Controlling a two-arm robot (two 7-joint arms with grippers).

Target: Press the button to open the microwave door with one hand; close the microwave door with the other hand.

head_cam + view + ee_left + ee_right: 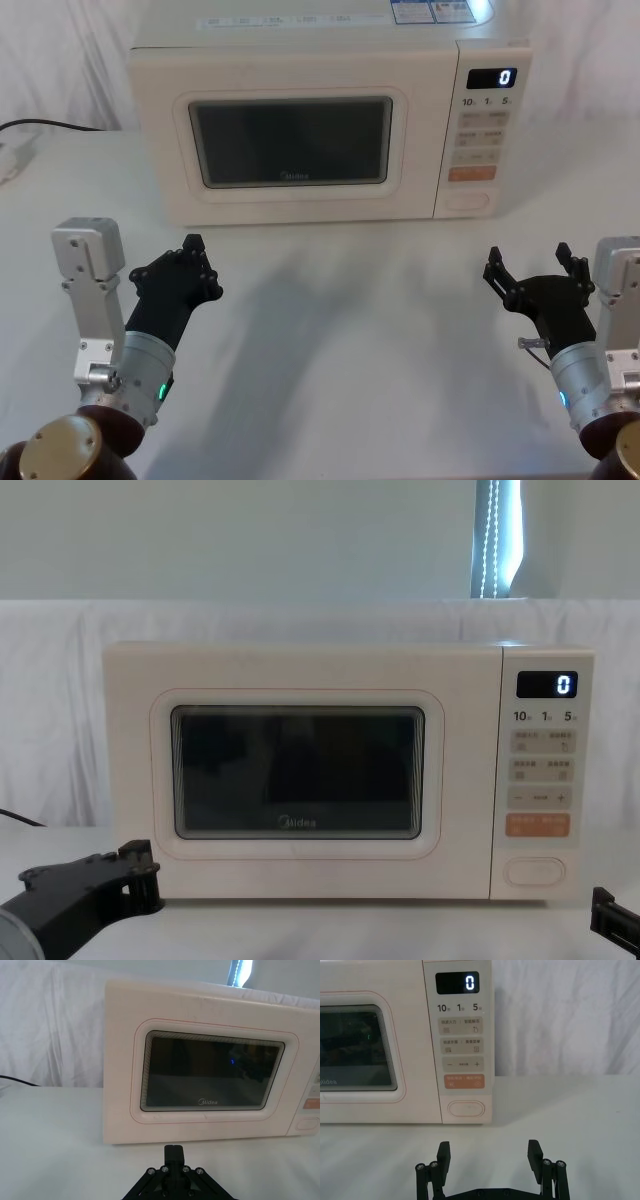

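Observation:
The cream microwave stands at the back of the white table, its microwave door (290,150) shut flush with the front. The button (468,200), a wide cream oval, sits at the bottom of the control panel, below the orange key (471,173). My left gripper (193,245) hovers low over the table in front of the door's left part, its fingers shut together on nothing (174,1152). My right gripper (530,262) hangs open in front of the panel, well short of the button (466,1109), which shows between and beyond its two fingertips (535,1152).
The panel's display (492,78) reads 0. A black cable (50,125) runs along the table at the far left. White cloth hangs behind the microwave.

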